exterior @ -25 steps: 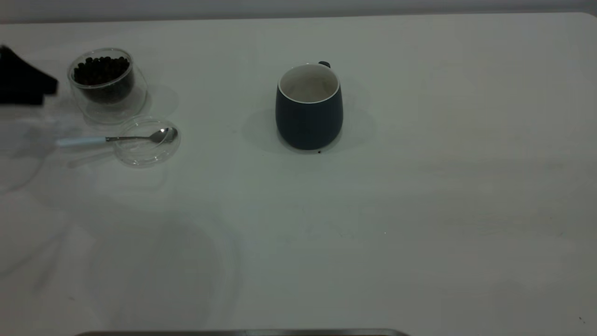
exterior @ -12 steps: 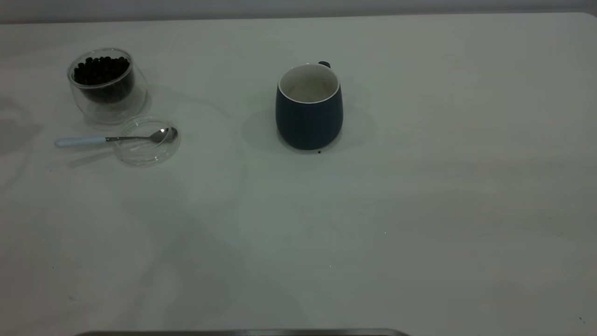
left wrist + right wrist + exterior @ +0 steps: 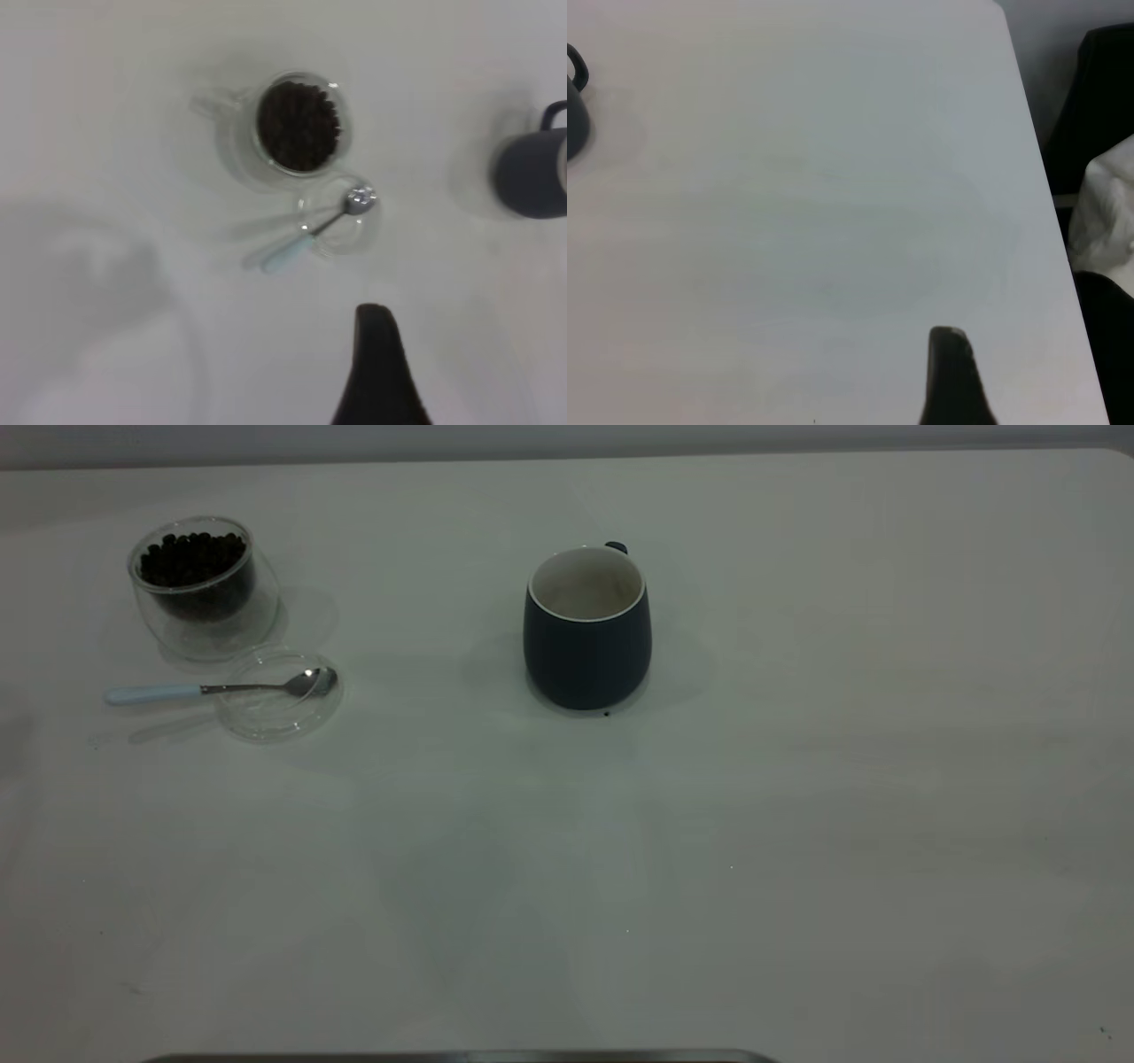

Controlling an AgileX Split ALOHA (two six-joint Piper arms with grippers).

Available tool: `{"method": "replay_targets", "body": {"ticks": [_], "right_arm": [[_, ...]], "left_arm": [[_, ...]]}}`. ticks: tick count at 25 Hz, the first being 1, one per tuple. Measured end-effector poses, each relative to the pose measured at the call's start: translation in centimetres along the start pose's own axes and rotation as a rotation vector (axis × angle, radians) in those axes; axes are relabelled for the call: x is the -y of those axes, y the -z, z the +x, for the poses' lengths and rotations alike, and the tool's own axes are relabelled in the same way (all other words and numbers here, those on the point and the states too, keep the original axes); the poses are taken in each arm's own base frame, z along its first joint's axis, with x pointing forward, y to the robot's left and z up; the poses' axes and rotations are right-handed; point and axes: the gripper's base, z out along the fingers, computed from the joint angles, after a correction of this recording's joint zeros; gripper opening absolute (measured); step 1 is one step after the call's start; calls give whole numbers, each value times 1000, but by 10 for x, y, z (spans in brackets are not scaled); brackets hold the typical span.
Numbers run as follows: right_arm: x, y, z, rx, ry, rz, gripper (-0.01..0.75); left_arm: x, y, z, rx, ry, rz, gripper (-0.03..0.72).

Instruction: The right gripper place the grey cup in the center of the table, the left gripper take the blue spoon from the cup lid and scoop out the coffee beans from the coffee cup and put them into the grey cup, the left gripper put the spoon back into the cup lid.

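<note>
The grey cup (image 3: 586,633) stands upright near the middle of the table (image 3: 797,824), handle turned to the far side; it also shows at the edge of both wrist views (image 3: 532,173) (image 3: 574,115). The coffee cup (image 3: 202,584) at far left holds coffee beans (image 3: 190,558). Just in front of it the blue spoon (image 3: 221,688) lies with its bowl in the cup lid (image 3: 279,695) and its handle pointing left. In the left wrist view, the left gripper (image 3: 374,319) hangs high above the table, apart from the spoon (image 3: 314,230). The right gripper (image 3: 948,341) hovers over bare table near the right edge. Neither gripper shows in the exterior view.
One loose dark bean (image 3: 606,713) lies against the grey cup's base. In the right wrist view the table's right edge (image 3: 1036,177) runs close by, with dark and white things (image 3: 1107,221) beyond it. A grey strip (image 3: 461,1057) lines the front edge.
The left arm's black end, seen at the far left edge beside the coffee cup one second ago, has left the exterior view. Shadows on the table have shifted. Cups, lid and spoon stayed put.
</note>
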Motion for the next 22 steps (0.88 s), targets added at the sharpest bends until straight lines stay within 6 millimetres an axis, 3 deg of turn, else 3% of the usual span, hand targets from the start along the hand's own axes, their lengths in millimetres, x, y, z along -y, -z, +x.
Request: {"method": "replay_targets", "body": {"ticks": [4, 9, 12, 16, 22], "right_arm": [[0, 0, 0, 0, 0, 0, 459], [0, 0, 0, 0, 0, 0, 459], [0, 0, 0, 0, 0, 0, 459], [0, 0, 0, 0, 0, 0, 459], [0, 0, 0, 0, 0, 0, 459]], "left_arm": [[41, 20, 31, 16, -63, 1, 591], [95, 25, 74, -41, -223, -12, 591], [117, 31, 102, -68, -285, -63, 591], [127, 44, 134, -59, -285, -166, 591], [111, 51, 194, -27, -189, -332, 591]]}}
